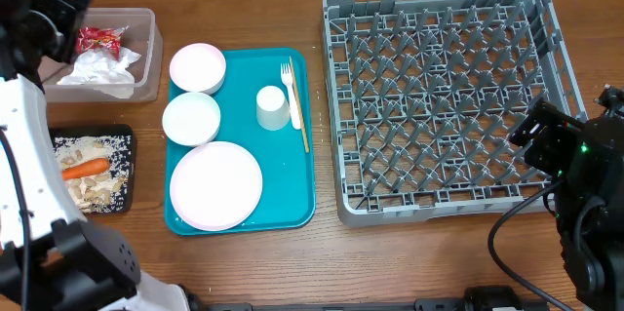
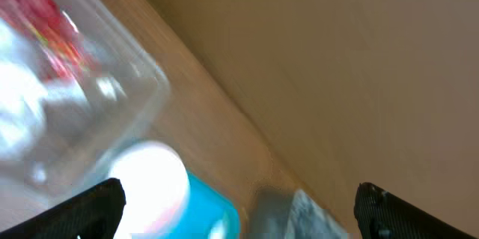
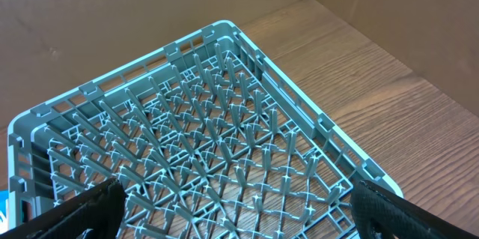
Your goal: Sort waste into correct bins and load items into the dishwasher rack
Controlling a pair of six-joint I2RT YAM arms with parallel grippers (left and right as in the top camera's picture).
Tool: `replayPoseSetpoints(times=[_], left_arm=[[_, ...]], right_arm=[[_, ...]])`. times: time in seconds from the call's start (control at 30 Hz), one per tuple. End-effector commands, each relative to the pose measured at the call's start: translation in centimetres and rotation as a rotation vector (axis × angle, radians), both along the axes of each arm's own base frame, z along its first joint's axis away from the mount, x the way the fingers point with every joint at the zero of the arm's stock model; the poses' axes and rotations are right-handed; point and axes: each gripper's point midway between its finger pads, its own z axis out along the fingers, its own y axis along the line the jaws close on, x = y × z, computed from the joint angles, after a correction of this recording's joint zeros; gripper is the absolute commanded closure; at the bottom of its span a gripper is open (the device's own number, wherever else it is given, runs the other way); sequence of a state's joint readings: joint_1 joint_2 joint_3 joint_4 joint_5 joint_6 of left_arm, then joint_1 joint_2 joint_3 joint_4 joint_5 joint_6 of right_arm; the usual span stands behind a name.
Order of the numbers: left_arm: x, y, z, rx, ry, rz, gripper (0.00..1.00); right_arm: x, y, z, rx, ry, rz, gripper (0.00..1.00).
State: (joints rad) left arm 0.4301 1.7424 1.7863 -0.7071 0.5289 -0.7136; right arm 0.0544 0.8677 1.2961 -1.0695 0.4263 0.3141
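Bare tabletop (image 1: 253,264) in front of the teal tray (image 1: 288,186) gives open passage. Gap between tray and rack (image 1: 334,155) is narrow. Upright pegs (image 1: 439,87) crowd the whole rack floor.

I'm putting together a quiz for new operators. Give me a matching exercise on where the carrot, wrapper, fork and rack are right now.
Things:
1. carrot
2. wrapper
3. fork
4. rack

Places:
A. in the clear tub
B. on the table, right of the teal tray
C. in the black tray
D. on the teal tray

Pairs: 1-C, 2-A, 3-D, 4-B
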Motion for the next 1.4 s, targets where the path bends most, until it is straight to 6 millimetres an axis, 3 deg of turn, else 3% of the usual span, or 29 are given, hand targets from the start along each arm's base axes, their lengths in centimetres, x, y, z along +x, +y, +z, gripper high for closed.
replayPoseSetpoints(times=[0.0, 0.17, 0.33, 0.5, 0.6, 0.77, 1.17, 1.37], left_arm=[[-1.1, -5.9, 0.2, -0.039, 0.028, -0.194, 0.00], [-2.1, -13.1, -3.4, 0.107, 0.142, -0.427, 0.00], [-2.6, -17.6, -5.5, 0.332, 0.212, -0.517, 0.00], [-3.0, -20.6, -6.2, 0.546, 0.245, -0.525, 0.00], [-3.1, -21.1, -6.3, 0.659, 0.265, -0.474, 0.00], [-3.9, -18.0, -6.5, 0.742, 0.367, -0.266, 0.00], [-7.7, -4.8, -8.2, 0.632, 0.633, 0.037, 0.00], [-9.2, -1.9, -9.0, 0.476, 0.677, 0.082, 0.00]], right_arm=[[-0.3, -0.1, 1.4, 0.000, -0.042, -0.012, 0.00], [-0.3, -0.1, 1.4, 0.000, -0.042, -0.012, 0.00], [-0.3, -0.1, 1.4, 0.000, -0.041, -0.012, 0.00], [-0.3, -0.1, 1.4, 0.000, -0.042, -0.012, 0.00], [-0.3, -0.1, 1.4, 0.000, -0.042, -0.012, 0.00], [-0.3, -0.1, 1.4, 0.000, -0.042, -0.012, 0.00], [-0.3, -0.1, 1.4, 0.000, -0.042, -0.011, 0.00], [-0.3, -0.1, 1.4, 0.000, -0.042, -0.011, 0.00]])
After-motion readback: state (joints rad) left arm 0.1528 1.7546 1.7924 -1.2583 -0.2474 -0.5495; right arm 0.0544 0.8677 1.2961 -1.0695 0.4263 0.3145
